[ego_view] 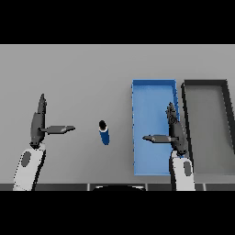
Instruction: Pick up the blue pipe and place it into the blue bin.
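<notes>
A short blue pipe (104, 132) with a dark open top stands upright on the grey table, a little left of the blue bin (142, 114). My right hand (175, 130) hovers over the bin's right half, fingers straight and thumb pointing left, holding nothing. My left hand (38, 121) is at the left of the table, open, its thumb pointing toward the pipe with a gap between them.
A dark grey bin (228, 119) sits right beside the blue bin, on its right. Bare grey table stretches behind the pipe and both hands.
</notes>
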`<state>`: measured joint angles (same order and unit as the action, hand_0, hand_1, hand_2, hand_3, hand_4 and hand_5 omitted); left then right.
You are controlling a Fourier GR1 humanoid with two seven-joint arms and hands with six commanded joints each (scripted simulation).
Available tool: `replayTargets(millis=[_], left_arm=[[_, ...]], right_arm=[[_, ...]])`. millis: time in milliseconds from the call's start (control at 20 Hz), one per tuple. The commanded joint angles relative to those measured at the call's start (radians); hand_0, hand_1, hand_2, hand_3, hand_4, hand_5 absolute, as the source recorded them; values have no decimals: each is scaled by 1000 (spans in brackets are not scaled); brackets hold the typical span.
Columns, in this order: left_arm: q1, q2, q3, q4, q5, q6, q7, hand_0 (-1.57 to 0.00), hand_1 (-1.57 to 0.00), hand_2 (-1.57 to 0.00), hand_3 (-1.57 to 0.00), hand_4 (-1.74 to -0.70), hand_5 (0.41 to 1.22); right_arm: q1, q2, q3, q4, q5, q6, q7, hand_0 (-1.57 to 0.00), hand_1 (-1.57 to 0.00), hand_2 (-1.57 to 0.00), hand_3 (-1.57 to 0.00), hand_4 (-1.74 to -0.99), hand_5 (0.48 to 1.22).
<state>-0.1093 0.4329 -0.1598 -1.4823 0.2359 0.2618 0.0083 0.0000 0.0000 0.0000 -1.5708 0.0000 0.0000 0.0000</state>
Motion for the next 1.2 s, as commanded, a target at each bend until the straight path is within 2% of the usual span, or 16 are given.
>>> replayTargets(millis=[0,250,300,350,500,600,750,900,1150], left_arm=[[-4,-2,0,2,0,1,-2,1,1,1,1,-966,593],[-40,-15,-1,34,-5,4,5,1,1,1,1,-966,593],[-14,52,-29,34,-16,-100,-57,1,1,1,1,-966,593],[6,95,-41,44,-22,-165,-100,1,1,1,1,-963,592],[13,142,-53,64,-28,-246,-155,1,1,1,1,-959,592],[12,146,-60,57,-19,-270,-155,1,1,1,1,-960,594],[25,181,-75,33,12,-360,-186,1,1,1,1,-976,584],[63,220,-124,-40,1,-423,-172,1,1,1,1,-1026,549],[81,175,-240,-127,-42,-459,-89,1,1,1,1,-1126,485]], right_arm=[[-4,-1,-2,3,-1,-1,3,1,1,1,1,-1205,629],[-36,-16,-24,29,-15,6,3,1,1,1,1,-1205,629],[-13,-80,4,-2,57,16,-69,1,1,1,1,-1205,629],[22,-120,27,-34,103,26,-117,1,1,1,1,-1201,628],[52,-157,54,-64,156,35,-121,1,1,1,1,-1193,622],[48,-153,58,-67,160,34,-116,1,1,1,1,-1206,625],[63,-153,68,-87,168,33,-110,1,1,1,1,-1192,621],[42,-166,61,-71,162,44,-102,1,1,1,1,-1179,616],[54,-158,70,-89,165,43,-88,1,1,1,1,-1174,618]])
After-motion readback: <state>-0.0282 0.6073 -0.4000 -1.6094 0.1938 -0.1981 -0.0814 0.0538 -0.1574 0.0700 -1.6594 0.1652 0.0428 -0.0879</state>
